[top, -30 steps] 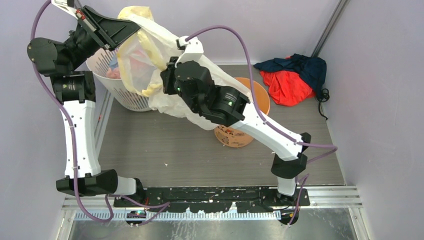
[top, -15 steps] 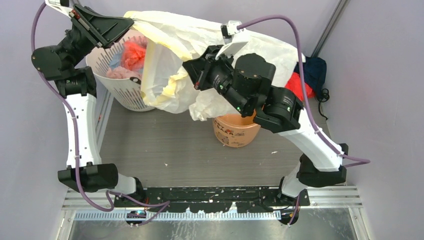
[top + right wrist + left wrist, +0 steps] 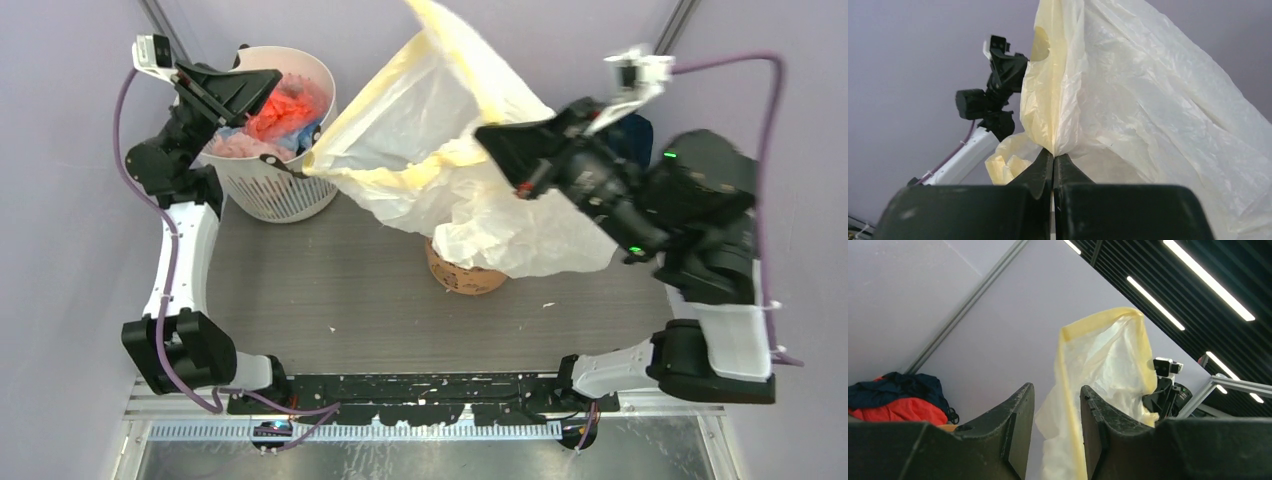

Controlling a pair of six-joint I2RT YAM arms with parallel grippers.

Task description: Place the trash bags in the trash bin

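So here's where we're at. In the overhead view the counter point(image 3: 330, 290) is half hidden by the trash bag point(image 3: 440, 150). It's one big pale-yellow sheet of film hung high from the right side and spreading down and left, with one corner reaching right up to the white basket point(image 3: 275, 190). The trash bin point(image 3: 465, 278) sits under the bag's lower folds, with only its near wall showing. We honestly can't tell if the bottom of the bag is already inside the rim or just draped over it, since the film hides the mouth.

The right gripper point(image 3: 1053, 155) has its jaws pinched tight on a fold of film by the yellow hem. The left gripper point(image 3: 1057, 390) is up over the basket, jaws partway apart with nothing between them. The bag only shows through the gap, well beyond.

How we'd do this step:
- Get the pinch point straight above the bin first.
- Come down slowly so the film stacks into the mouth instead of sliding off the side.
- The bag looks longer than the bin is deep, so we'd expect to need a push or two.
- Watch that left corner, it could snag on the basket.
- The bin looks light, so any sideways tug may tip it.
- We'd only let go once the hem is below the rim.
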